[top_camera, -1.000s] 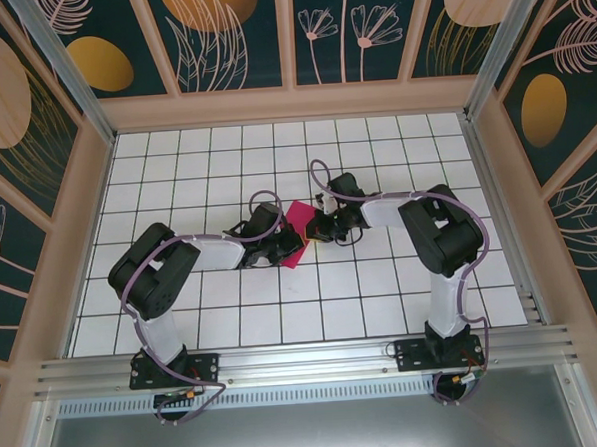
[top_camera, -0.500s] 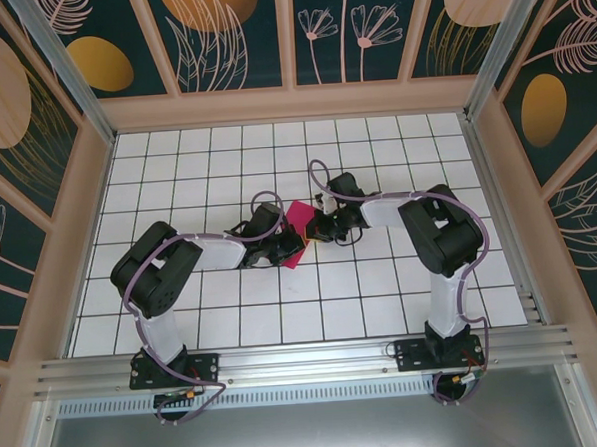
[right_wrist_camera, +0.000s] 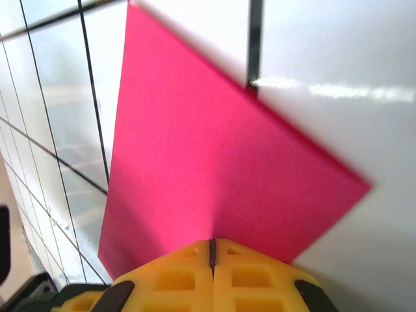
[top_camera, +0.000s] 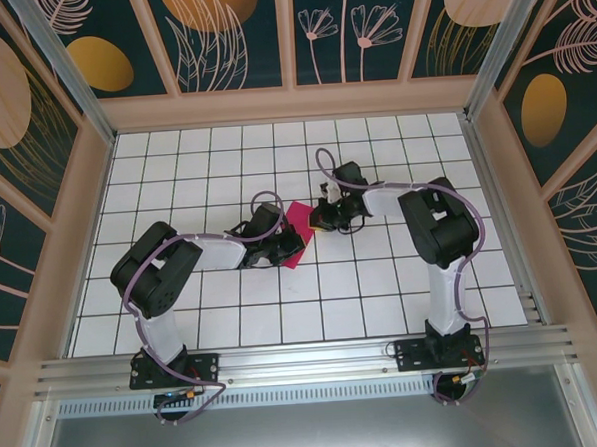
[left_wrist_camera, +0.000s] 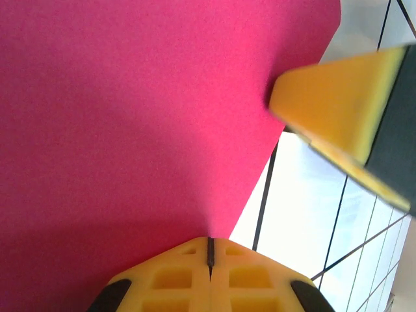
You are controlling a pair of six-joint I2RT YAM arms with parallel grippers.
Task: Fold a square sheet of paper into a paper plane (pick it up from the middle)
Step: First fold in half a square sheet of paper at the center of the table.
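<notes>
Top external shows you the square sheet of paper (top_camera: pixel 301 223) mid-table, partly covered by left gripper (top_camera: pixel 288 247) and right gripper (top_camera: pixel 318 218). Both are pressed closed at its edges; any pinch is hidden.

The left pincer (top_camera: pixel 293 246) covers part of the square sheet of paper (top_camera: pixel 301 220).

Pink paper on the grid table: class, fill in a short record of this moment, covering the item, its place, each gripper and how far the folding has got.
Item: magenta-pink sheet of paper
Place: middle of the white grid table, between the two arms
Left gripper: shut, pinching the sheet's edge
Right gripper: shut, sliding over the opposite side
Folding: no plane shape yet; surface looks flat in both wrist views
Unclear: whether the sheet is lifted or resting on the table
</notes>
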